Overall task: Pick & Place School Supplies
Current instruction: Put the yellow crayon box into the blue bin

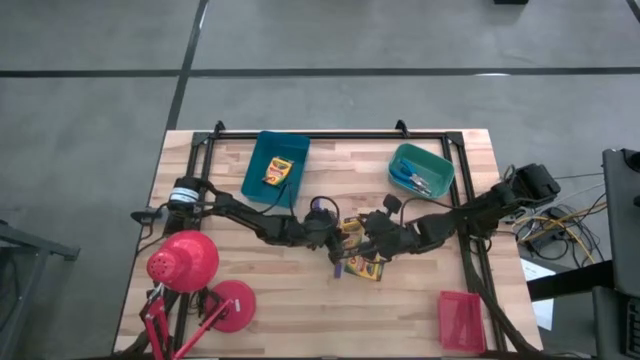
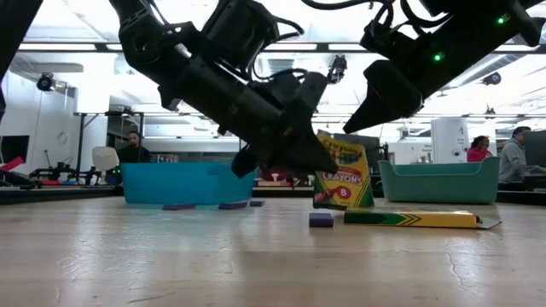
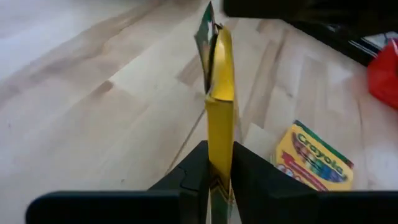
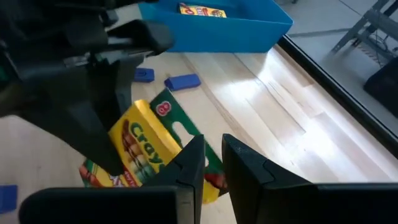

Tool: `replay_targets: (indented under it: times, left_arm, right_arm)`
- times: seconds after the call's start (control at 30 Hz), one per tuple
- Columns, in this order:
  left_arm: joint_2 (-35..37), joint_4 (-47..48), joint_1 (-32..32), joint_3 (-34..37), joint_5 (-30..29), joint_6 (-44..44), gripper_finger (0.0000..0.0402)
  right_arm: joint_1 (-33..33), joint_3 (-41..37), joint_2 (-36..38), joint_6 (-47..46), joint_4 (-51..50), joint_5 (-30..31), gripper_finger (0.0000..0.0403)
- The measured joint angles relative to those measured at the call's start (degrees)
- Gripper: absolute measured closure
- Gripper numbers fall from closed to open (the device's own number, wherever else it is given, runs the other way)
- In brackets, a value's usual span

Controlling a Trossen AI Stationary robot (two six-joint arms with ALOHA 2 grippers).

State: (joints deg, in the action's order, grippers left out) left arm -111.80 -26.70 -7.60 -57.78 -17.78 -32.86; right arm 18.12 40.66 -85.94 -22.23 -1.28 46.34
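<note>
One yellow crayon box stands upright at mid-table, and my left gripper is shut on it. A second crayon box lies flat just nearer. A third lies in the blue tray. My right gripper is nearly closed on the upright box too. Blue-handled scissors lie in the teal tray. Tiny purple sticks lie on the wood near the boxes. My left gripper pinches the upright crayon box between its two fingers, one on each broad face. The fingers come slanting down from the table's left. The box's open flap end points away from the gripper. Whether its lower edge rests on the table I cannot tell.
A red desk lamp stands at the table's near left corner. A red tray sits at the near right. A dark frame rail runs along the far edge. People show in the room beyond the table.
</note>
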Motion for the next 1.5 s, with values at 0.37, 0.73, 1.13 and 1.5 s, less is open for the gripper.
replay_targets:
  times: [0.37,0.73,1.13,1.5]
  left_arm:
    - [4.5,-0.2,0.0,0.0,-3.0,9.8,0.0343]
    - [4.5,0.9,0.0,0.0,-3.2,10.5,0.0363]
    - [10.1,7.6,-0.1,0.0,-6.8,14.0,0.0360]
    - [27.6,29.7,-0.1,-0.1,-24.6,12.8,0.0360]
  right_arm:
    - [2.0,2.0,2.6,8.1,0.2,0.1,0.0351]
    - [4.9,2.6,14.0,11.1,0.1,0.3,0.0351]
    - [11.7,2.2,23.4,11.6,-5.8,0.3,0.0351]
    - [14.0,1.4,23.5,9.3,-9.6,0.2,0.0351]
